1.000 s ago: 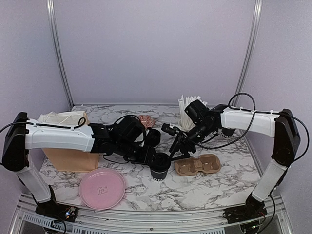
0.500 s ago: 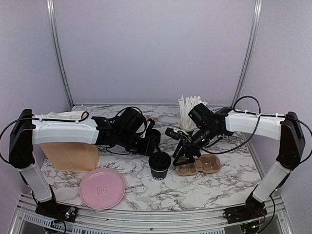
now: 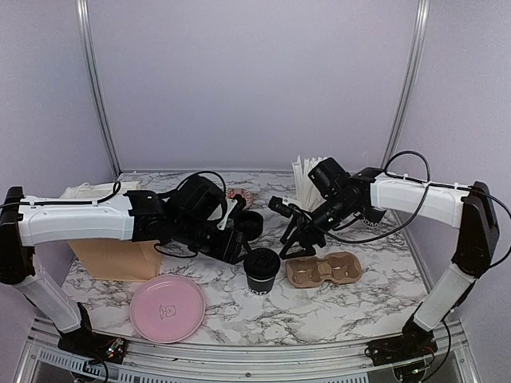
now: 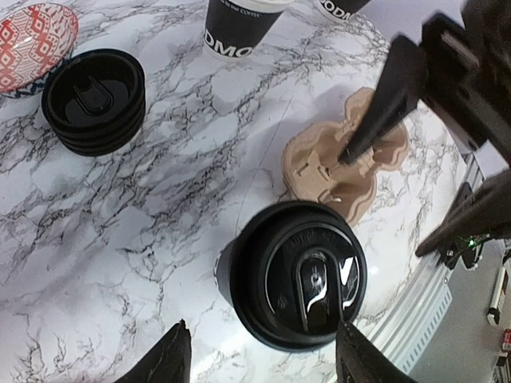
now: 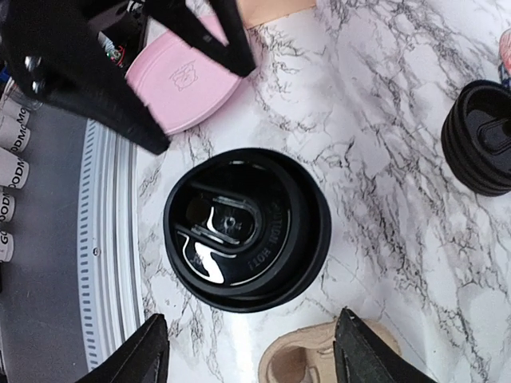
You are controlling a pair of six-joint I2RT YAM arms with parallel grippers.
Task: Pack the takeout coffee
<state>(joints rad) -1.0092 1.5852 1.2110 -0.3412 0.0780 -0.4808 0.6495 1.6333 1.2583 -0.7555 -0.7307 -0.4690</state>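
A takeout coffee cup (image 3: pixel 262 270), black with a black lid pressed on, stands alone on the marble between both arms. In the left wrist view the lidded cup (image 4: pixel 295 275) sits just ahead of my left gripper (image 4: pixel 263 365), which is open and touches nothing. In the right wrist view the same cup (image 5: pixel 243 227) lies ahead of my open right gripper (image 5: pixel 251 351), also apart from it. From above, the left gripper (image 3: pixel 238 243) hangs left of the cup and the right gripper (image 3: pixel 297 239) right of it. The brown pulp carrier (image 3: pixel 323 270) lies empty beside the cup.
A stack of black lids (image 3: pixel 250 223) and a red patterned bowl (image 3: pixel 239 195) sit behind the cup. The cup of white straws (image 3: pixel 307 185) stands at the back right. A pink plate (image 3: pixel 168 307) and a paper bag (image 3: pixel 112 257) are at the left. Two more black lettered cups (image 4: pixel 235 28) show in the left wrist view.
Both grippers were at the cup a second ago. The left has let go and drawn back left, the right has barely moved, and the lidded cup stands free.
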